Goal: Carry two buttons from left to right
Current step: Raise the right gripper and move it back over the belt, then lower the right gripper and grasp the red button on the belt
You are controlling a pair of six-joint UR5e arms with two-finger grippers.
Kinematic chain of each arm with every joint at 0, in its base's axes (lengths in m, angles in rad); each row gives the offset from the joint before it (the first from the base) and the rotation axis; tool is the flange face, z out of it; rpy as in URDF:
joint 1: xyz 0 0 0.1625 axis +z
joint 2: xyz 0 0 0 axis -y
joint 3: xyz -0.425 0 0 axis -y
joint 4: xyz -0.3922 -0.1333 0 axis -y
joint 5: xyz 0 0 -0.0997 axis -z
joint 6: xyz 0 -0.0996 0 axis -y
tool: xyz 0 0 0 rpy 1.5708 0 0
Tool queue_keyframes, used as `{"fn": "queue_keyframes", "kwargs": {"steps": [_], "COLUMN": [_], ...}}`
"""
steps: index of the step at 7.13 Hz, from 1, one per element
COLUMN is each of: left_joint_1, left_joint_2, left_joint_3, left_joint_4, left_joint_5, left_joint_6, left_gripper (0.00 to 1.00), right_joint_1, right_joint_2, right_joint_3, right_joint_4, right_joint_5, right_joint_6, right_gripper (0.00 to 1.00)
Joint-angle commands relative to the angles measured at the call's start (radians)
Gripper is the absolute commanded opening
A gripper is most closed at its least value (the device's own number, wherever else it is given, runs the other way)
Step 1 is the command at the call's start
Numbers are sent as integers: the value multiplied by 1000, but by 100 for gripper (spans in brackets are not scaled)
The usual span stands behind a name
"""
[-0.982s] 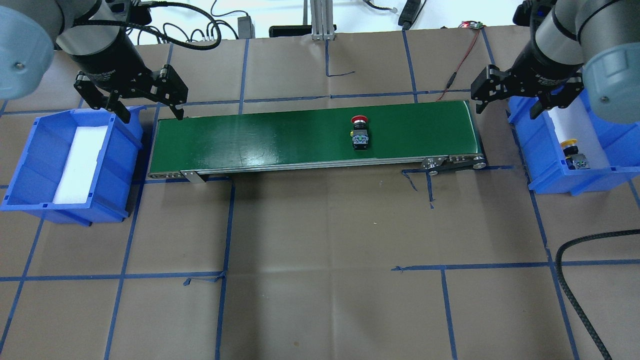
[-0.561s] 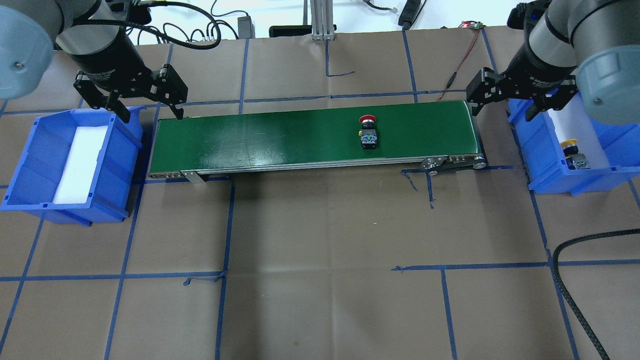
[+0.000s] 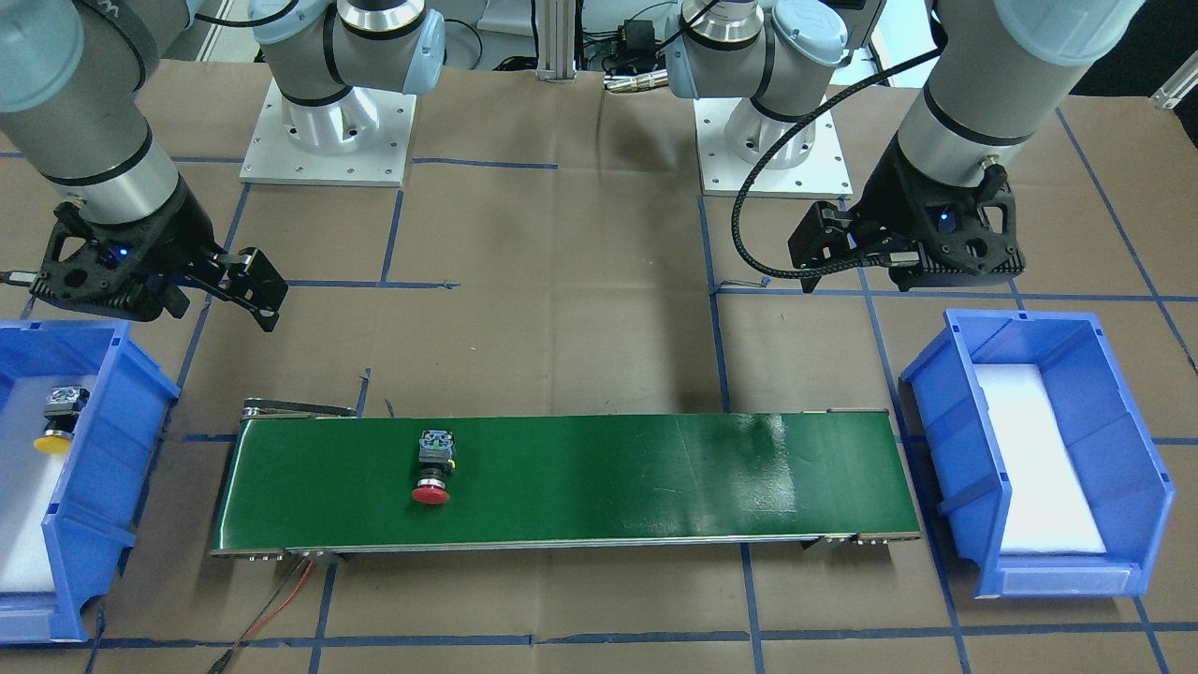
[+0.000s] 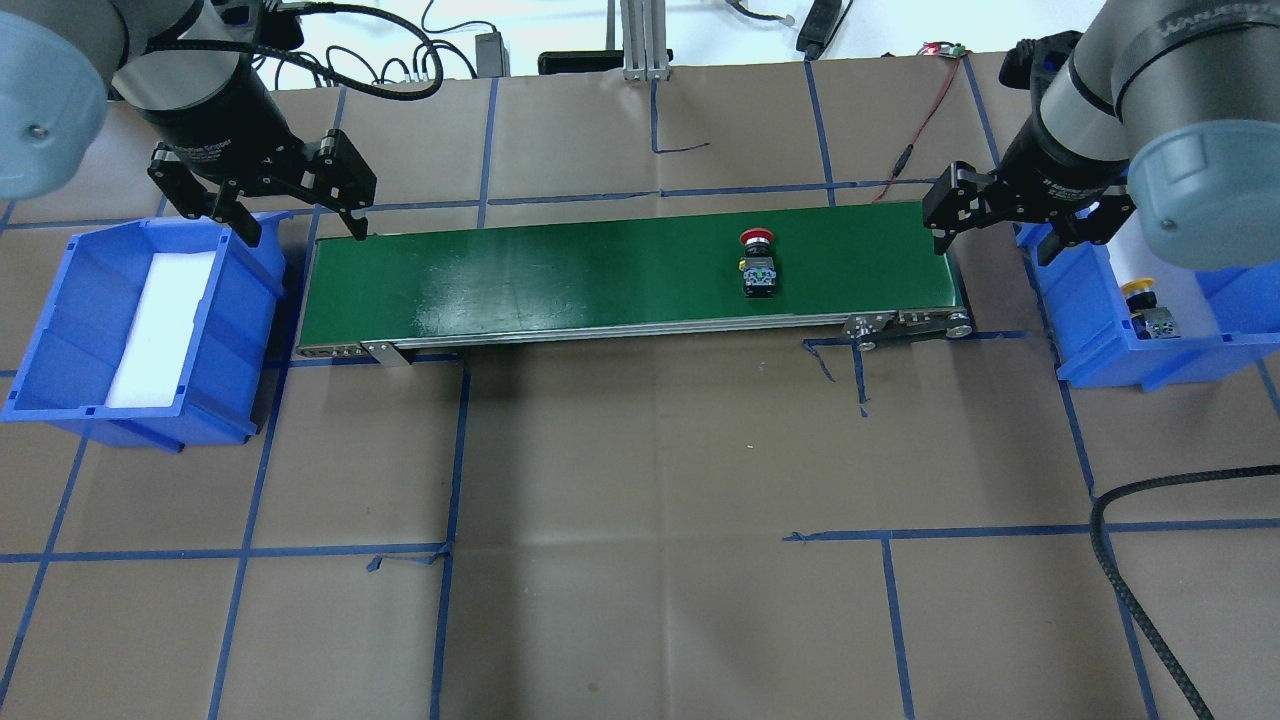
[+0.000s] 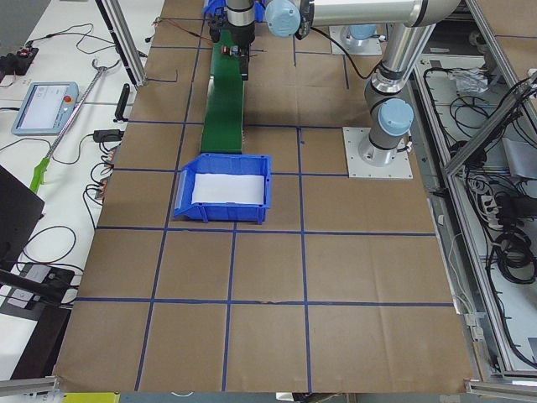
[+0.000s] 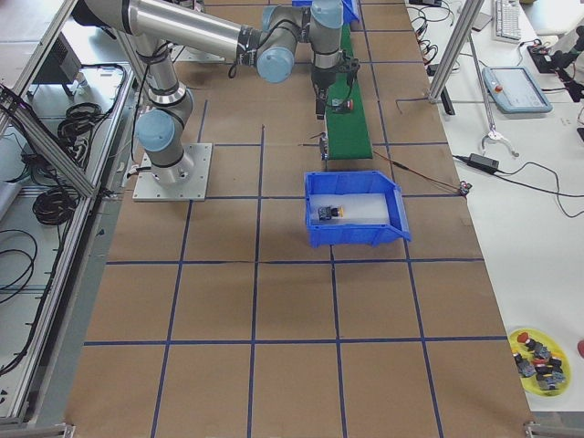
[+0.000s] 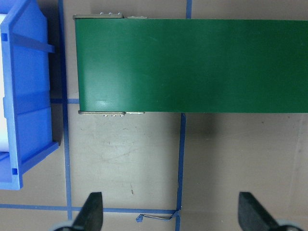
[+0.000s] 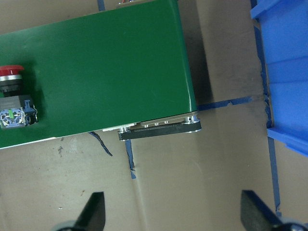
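Observation:
The red-capped button (image 4: pixel 757 262) lies on the green conveyor belt (image 4: pixel 560 275), right of its middle; it also shows in the front view (image 3: pixel 431 468) and at the left edge of the right wrist view (image 8: pixel 12 96). The yellow-capped button (image 4: pixel 1145 305) lies on white foam in the right blue bin (image 4: pixel 1100 365). My right gripper (image 4: pixel 995 235) is open and empty, hovering between the belt's right end and that bin. My left gripper (image 4: pixel 300 225) is open and empty, above the belt's left end beside the left blue bin (image 4: pixel 60 330), which holds only foam.
A black cable (image 4: pixel 1130 580) loops over the table at the front right. A red wire (image 4: pixel 920 130) runs to the belt's far right corner. A yellow dish of spare buttons (image 6: pixel 540 351) sits off the table in the exterior right view.
The red button has travelled to the right along the belt. My right gripper has moved left and down toward the belt's right end. The left arm has not moved.

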Motion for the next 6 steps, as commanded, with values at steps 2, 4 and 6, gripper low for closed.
{"fn": "queue_keyframes", "kwargs": {"steps": [2, 4, 6], "left_joint_1": [0, 0, 0], "left_joint_2": [0, -1, -1], "left_joint_3": [0, 1, 1], "left_joint_4": [0, 0, 0], "left_joint_5": [-1, -1, -1], "left_joint_6": [0, 0, 0], "left_gripper": [100, 100, 100], "right_joint_1": [55, 150, 174], "right_joint_2": [70, 139, 223], "right_joint_3": [-11, -20, -61], "right_joint_4": [-124, -234, -281], "right_joint_5": [18, 17, 15], "right_joint_6": [-7, 1, 5], "right_gripper": [99, 99, 99]}}
